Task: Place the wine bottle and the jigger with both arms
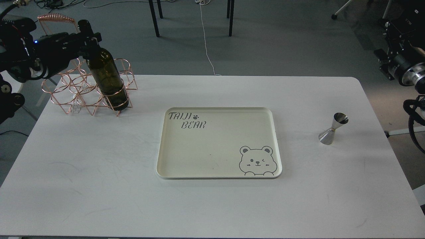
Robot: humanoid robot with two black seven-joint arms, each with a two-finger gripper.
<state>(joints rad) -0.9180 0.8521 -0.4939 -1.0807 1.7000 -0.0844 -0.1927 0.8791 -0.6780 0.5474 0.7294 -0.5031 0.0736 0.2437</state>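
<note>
The dark olive-green wine bottle (105, 77) stands tilted in the front right ring of a copper wire rack (71, 89) at the table's far left. My left gripper (87, 36) comes in from the left and is shut around the bottle's neck. The silver hourglass jigger (332, 128) stands upright on the table at the right, on its own. Part of my right arm (407, 68), with a silver wrist ring, shows at the right edge. Its gripper is in view too.
A cream tray (219, 172) printed with a bear and "TAIJI BEAR" lies in the middle of the white table (99, 186). Chair legs (153, 18) and a cable lie on the floor behind the table.
</note>
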